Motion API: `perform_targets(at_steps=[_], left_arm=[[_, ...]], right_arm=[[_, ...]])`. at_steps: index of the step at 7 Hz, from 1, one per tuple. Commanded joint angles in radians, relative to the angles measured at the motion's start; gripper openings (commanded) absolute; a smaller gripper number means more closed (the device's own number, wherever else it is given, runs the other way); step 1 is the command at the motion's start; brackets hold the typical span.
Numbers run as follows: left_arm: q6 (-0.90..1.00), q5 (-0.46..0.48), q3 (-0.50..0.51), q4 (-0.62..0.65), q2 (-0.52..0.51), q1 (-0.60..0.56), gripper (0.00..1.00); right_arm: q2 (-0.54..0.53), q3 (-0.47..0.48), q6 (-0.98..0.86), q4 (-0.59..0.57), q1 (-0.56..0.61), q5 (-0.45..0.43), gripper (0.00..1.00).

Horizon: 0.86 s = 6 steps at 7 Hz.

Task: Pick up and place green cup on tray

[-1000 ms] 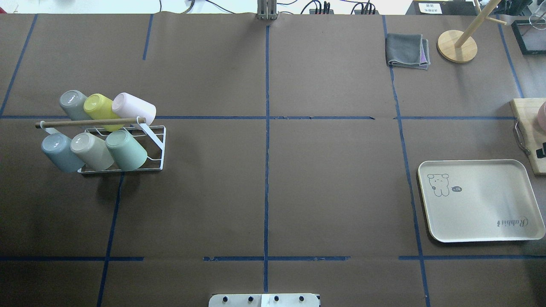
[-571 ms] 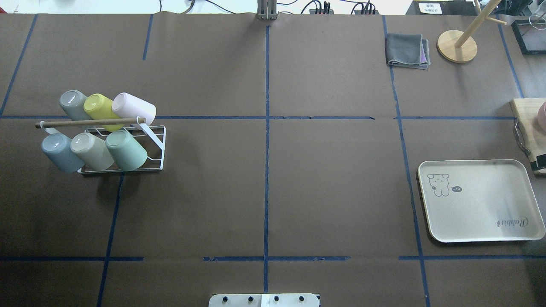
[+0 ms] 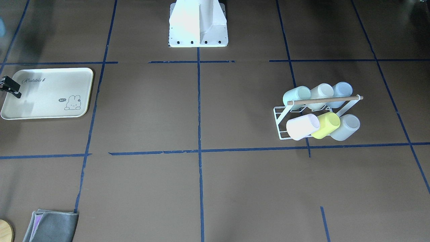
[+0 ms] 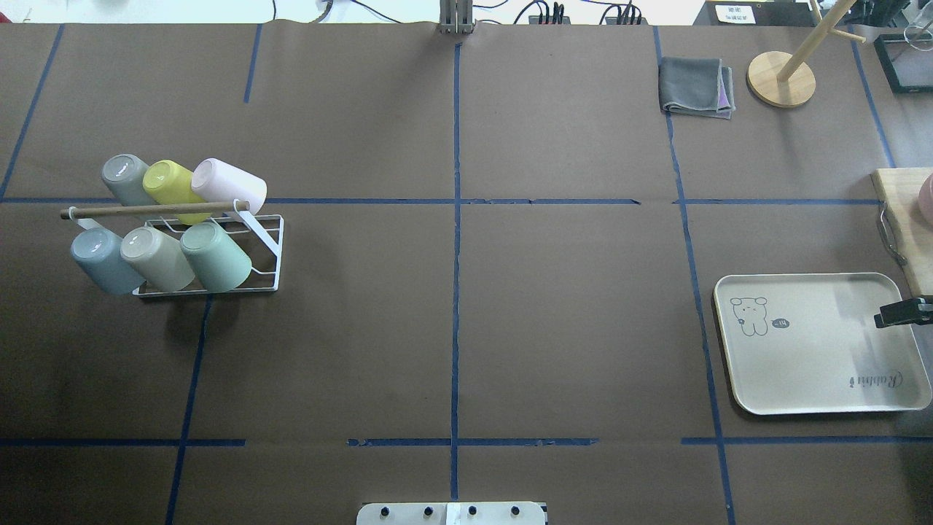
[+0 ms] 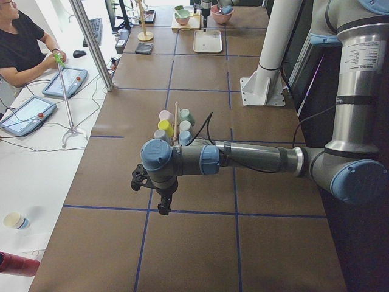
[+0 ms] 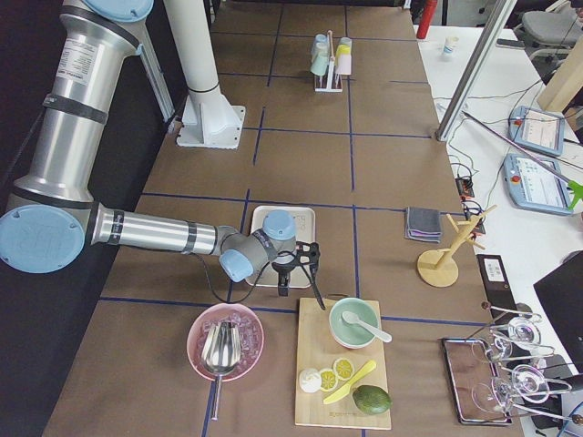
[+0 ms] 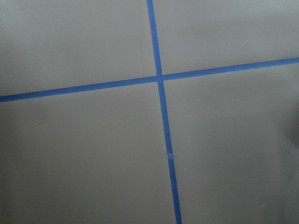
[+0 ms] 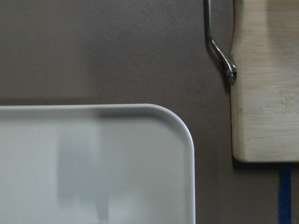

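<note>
Well, nothing is picked up yet: the small pale mint-green plastic tumbler, our green cup [image 4: 217,257], lies tipped in the white wire rack [image 4: 266,222] with the wooden bar, at the left middle of the overhead view. It is rightmost in the lower row of three, just beside a beige cup [image 4: 157,259]. Way over at the lower right sits the flat cream-white rectangular tray [image 4: 816,379] with the bunny drawing, and no cup on it. The right gripper [image 4: 904,312] pokes in from the right edge above the tray's rim. Only a dark sliver shows, so I cannot tell how far its jaws are parted. The left gripper [image 5: 163,204] hangs over bare brown paper at the centre-left of the left side view, near the rack but apart from it (its wrist camera sees only crossed blue tape [image 7: 161,77]), and its jaws cannot be judged either. By my reckoning the whole job remains: reach, grasp, lift, carry across, set down.
</note>
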Motion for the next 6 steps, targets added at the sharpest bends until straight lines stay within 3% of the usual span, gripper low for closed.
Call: perform_targets(at_steps=[1,3,5,6], left_arm=[[0.001,0.0,0.0,-0.001,0.0,-0.001,1.0],[0.001,0.0,0.0,-0.002,-0.002,-0.001,1.0],[0.001,0.0,-0.003,-0.002,-0.002,-0.001,1.0],[0.001,0.001,-0.009,-0.002,-0.002,-0.001,1.0]], right_arm=[[-0.005,-0.006,0.007,0.004,-0.009,-0.003,1.0],[-0.009,-0.051,0.005,0.048,-0.008,-0.001,0.96],[-0.009,-0.066,0.008,0.071,-0.008,0.003,0.85],[-0.011,-0.064,0.008,0.073,-0.006,0.056,0.8]])
